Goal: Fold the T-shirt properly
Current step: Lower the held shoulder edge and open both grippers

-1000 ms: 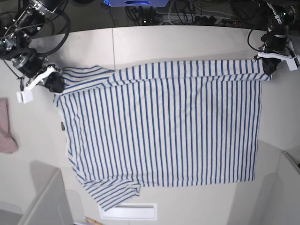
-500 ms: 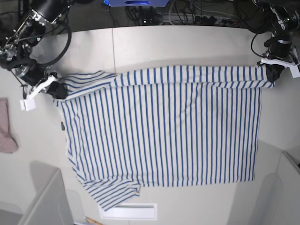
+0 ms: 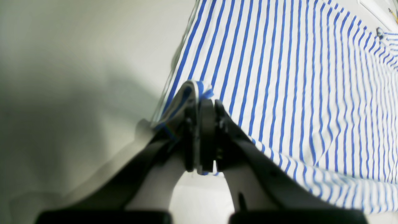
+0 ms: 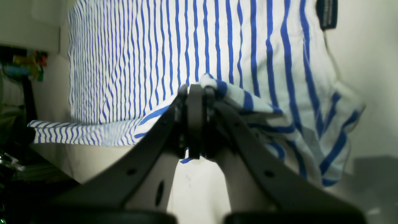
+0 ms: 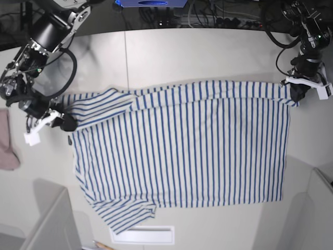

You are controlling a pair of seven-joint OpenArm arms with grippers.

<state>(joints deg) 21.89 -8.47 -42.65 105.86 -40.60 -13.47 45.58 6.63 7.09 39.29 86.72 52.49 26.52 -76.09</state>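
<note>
Change since a second ago: the lifted top edge of the T-shirt [image 5: 182, 146] has come down from about 12 o'clock toward the middle of the bench [image 5: 208, 47], folding further over the cloth below it.
Right arm, change: its end has moved from the 10 o'clock edge down toward 9 o'clock, carrying the sleeve corner with it.
Left arm, change: its end has dropped a little at 2 o'clock; its corner moved less.
T-shirt, place: spread over the centre of the bench, lower half lying flat, top edge held up as a long band between the two arms.
T-shirt, count: one, white with thin blue stripes.
Dark tag [image 4: 326, 12]: one, on the shirt's edge near the right arm's end.
Left gripper [image 3: 202, 105]: fingers pressed together, pinching a fold of the striped cloth at the shirt's corner.
Right gripper [image 4: 196, 90]: fingers pressed together, pinching a bunched fold by the sleeve.
Grippers, count: two, each holding one top corner.
Pink cloth [image 5: 6, 143]: one, at the 9 o'clock edge, well apart from the shirt.
</note>
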